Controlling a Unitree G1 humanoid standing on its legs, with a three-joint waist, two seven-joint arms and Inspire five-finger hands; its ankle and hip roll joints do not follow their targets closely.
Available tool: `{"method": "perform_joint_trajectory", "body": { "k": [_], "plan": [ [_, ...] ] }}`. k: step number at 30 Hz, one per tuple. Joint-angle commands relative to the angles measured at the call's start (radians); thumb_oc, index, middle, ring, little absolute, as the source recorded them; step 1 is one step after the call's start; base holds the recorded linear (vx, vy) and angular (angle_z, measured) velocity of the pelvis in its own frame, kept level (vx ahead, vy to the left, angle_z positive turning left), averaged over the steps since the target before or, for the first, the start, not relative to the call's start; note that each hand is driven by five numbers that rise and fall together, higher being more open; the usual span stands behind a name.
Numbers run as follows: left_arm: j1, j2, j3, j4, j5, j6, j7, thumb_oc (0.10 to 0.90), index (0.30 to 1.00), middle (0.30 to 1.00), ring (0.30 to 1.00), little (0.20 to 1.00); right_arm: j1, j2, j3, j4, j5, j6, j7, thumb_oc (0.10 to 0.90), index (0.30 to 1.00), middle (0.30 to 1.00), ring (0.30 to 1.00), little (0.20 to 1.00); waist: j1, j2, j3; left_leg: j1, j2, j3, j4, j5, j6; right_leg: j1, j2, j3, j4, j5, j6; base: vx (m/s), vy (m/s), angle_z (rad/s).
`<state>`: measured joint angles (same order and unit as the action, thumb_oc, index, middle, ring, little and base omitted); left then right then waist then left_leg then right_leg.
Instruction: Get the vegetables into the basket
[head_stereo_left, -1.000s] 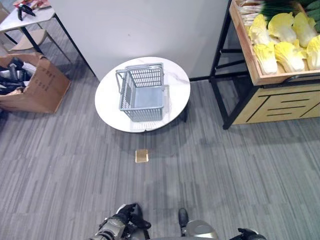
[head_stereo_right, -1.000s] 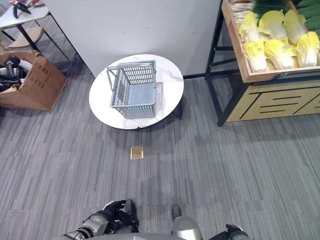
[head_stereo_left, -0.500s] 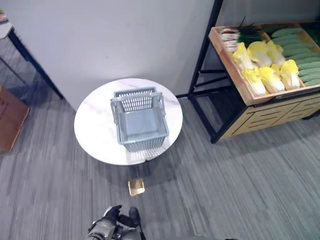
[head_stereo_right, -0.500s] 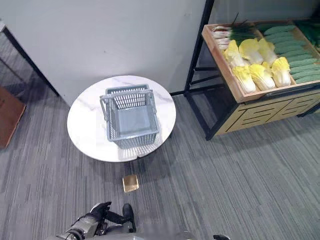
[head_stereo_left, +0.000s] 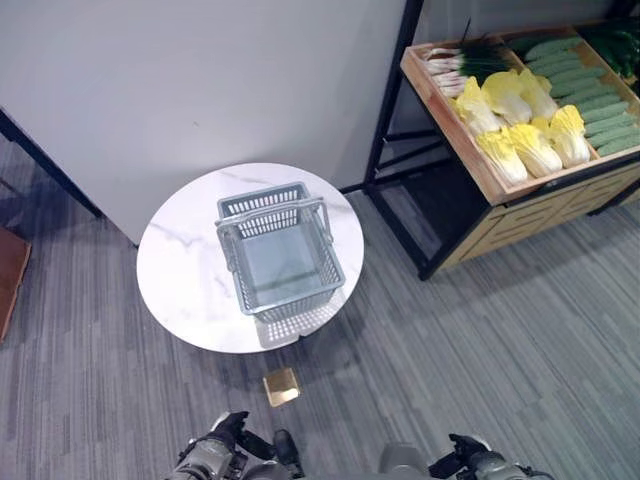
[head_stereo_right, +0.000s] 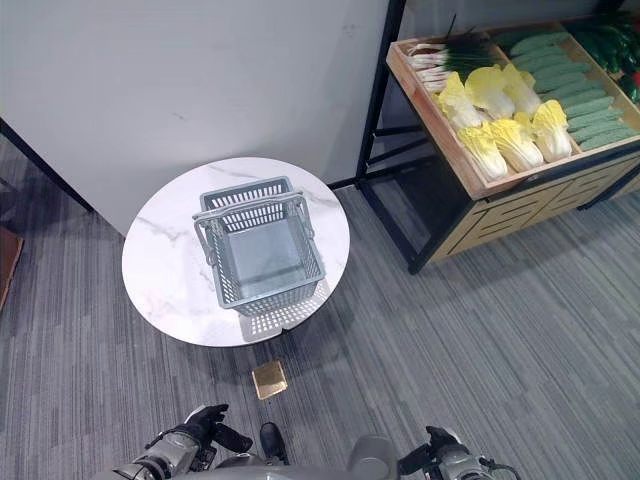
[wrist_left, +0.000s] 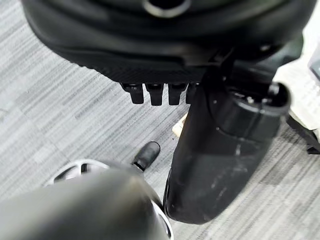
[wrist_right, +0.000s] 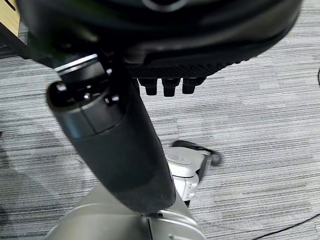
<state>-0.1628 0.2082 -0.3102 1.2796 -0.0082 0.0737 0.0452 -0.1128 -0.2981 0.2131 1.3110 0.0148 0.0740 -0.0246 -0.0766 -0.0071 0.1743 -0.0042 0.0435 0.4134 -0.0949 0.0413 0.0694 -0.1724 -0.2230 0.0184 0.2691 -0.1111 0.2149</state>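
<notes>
A grey plastic basket (head_stereo_left: 281, 262), empty, its handle lying across the rim, sits on a round white marble counter (head_stereo_left: 180, 285) at the left of the scene, with a small tan block (head_stereo_left: 281, 386) on the carpet just in front of it. Low at the near edge, the left robot hand (head_stereo_left: 222, 452) hangs slack with fingers relaxed and nothing in it; the right robot hand (head_stereo_left: 470, 462), further right, likewise hangs loose and empty. To the right, well apart from the basket, a wooden crate on a black-framed shelf (head_stereo_left: 470, 215) holds the vegetables: spring onions (head_stereo_left: 455, 60) at its far left end, pale yellow napa cabbages (head_stereo_left: 515, 120) in the middle, green cucumbers (head_stereo_left: 585, 85) beyond. The cabbages look bulky and fairly heavy, leafy and easily bruised, best gripped around the firm white base. The cucumbers seem stiff, smooth and somewhat slippery, suiting a wrap around the middle.
</notes>
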Motion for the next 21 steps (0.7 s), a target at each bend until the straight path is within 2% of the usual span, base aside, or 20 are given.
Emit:
{"method": "perform_joint_trajectory", "body": {
  "k": [1,2,5,13,17,21],
  "plan": [
    [0.027,0.025,0.023,0.022,0.059,0.007,0.003,0.9,1.0,1.0,1.0,1.0,-0.005,-0.017,0.05,-0.007,0.017,0.007,-0.008,0.9,1.0,1.0,1.0,1.0,-0.062,-0.018,0.057,0.037,0.023,-0.066,0.008,0.013,-0.158,0.001,0.084,0.05,-0.202,0.235,-0.017,0.22,-0.038,0.2],
    [0.026,0.03,0.02,0.021,0.073,0.003,0.002,0.9,1.0,1.0,1.0,1.0,-0.004,-0.019,0.056,-0.005,0.017,0.007,-0.005,0.9,1.0,1.0,1.0,1.0,-0.075,-0.016,0.058,0.049,0.022,-0.083,0.008,0.005,-0.158,-0.007,0.105,0.105,-0.208,0.233,-0.013,0.19,-0.036,0.57],
    [0.034,0.016,0.017,0.023,0.076,0.0,0.006,0.9,1.0,1.0,1.0,1.0,0.0,-0.016,0.053,-0.001,0.032,0.004,-0.009,0.9,1.0,1.0,1.0,1.0,-0.064,-0.017,0.049,0.054,0.012,-0.104,0.008,0.01,-0.154,0.036,0.099,0.076,-0.24,0.229,-0.024,0.06,-0.035,0.87],
    [0.048,0.003,0.014,0.045,0.096,0.013,0.012,0.9,1.0,1.0,1.0,1.0,0.012,-0.019,0.055,0.007,0.03,0.007,-0.008,0.9,1.0,1.0,1.0,1.0,-0.055,0.006,0.023,0.064,0.017,-0.162,0.008,0.017,-0.162,0.146,0.112,0.041,-0.301,0.192,-0.063,0.03,-0.08,0.22],
    [0.078,0.013,0.075,0.074,0.06,0.016,0.046,0.9,1.0,1.0,1.0,1.0,0.018,-0.017,0.053,0.007,0.033,0.002,-0.016,0.9,1.0,1.0,1.0,1.0,-0.029,0.007,0.008,0.079,0.015,-0.194,0.008,0.017,-0.164,0.185,0.12,0.022,-0.319,0.181,-0.079,0.05,-0.085,0.16],
    [0.083,0.018,0.104,0.064,0.024,0.008,0.063,0.9,1.0,1.0,1.0,1.0,0.014,-0.022,0.05,-0.032,0.046,-0.007,-0.029,0.9,1.0,1.0,1.0,1.0,-0.025,0.005,0.006,0.087,0.015,-0.204,0.008,0.02,-0.166,0.203,0.124,0.016,-0.33,0.179,-0.083,0.06,-0.05,0.12]
  ]
}}
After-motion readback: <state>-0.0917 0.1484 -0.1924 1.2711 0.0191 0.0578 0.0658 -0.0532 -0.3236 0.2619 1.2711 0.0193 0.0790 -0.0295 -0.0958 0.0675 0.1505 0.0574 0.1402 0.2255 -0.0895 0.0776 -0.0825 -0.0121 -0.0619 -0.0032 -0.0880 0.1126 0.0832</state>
